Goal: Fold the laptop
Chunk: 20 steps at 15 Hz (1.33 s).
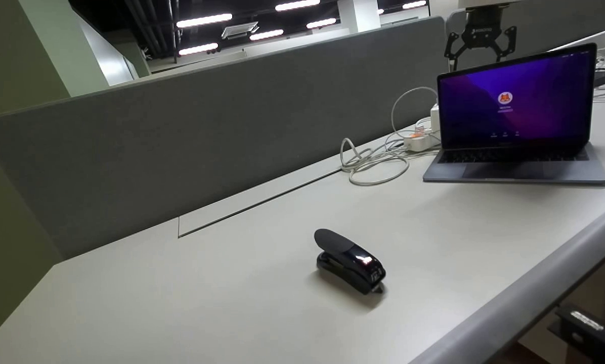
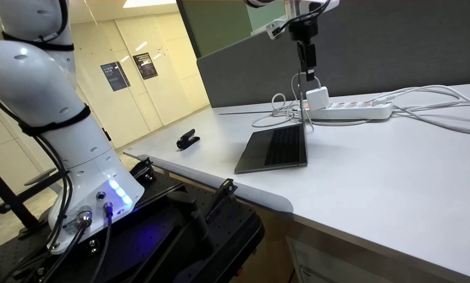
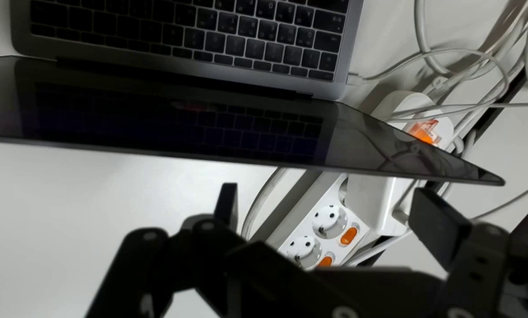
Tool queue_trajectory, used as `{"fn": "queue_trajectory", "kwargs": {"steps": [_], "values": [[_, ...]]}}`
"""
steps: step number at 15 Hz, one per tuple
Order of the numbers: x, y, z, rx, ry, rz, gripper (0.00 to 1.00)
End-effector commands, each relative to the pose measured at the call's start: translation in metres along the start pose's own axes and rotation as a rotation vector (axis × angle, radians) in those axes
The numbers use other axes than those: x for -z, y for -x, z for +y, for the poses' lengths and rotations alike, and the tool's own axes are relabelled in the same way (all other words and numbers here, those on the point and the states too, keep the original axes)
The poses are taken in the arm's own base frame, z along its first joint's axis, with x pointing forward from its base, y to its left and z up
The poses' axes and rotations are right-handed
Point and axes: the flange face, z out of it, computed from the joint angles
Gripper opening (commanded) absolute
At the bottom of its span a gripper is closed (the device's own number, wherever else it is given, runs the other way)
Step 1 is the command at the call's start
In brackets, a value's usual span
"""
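Behind the laptop (image 1: 516, 114), wide-spread fingers (image 3: 438, 227) seem clear of it.

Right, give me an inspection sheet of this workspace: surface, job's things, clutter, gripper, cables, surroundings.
Surface: desk, pale, grey-edged.
Job's things: laptop, open on the desk, screen lit.
Clutter: stapler, apart from the laptop; power strip behind the screen, charger on it.
Gripper: open, holding nothing, behind the screen's top edge.
Cables: white, looped near the laptop; one meets its side, apparently plugged in.
Surroundings: grey partition along the desk; posters farther off.
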Motion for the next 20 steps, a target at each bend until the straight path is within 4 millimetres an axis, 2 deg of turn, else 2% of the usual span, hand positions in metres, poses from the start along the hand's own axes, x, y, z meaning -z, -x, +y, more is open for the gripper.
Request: {"fn": "queue_trajectory", "kwargs": {"steps": [1,8,15,20], "values": [[-0.004,0.016,-0.015,-0.097,-0.052,0.034,1.00],[-0.019,0.056,-0.040,-0.212,-0.151,0.081,1.00],[-0.027,0.117,-0.056,-0.171,-0.166,0.049,1.00],[-0.055,0.145,-0.056,-0.183,-0.127,0.048,1.00]]}}
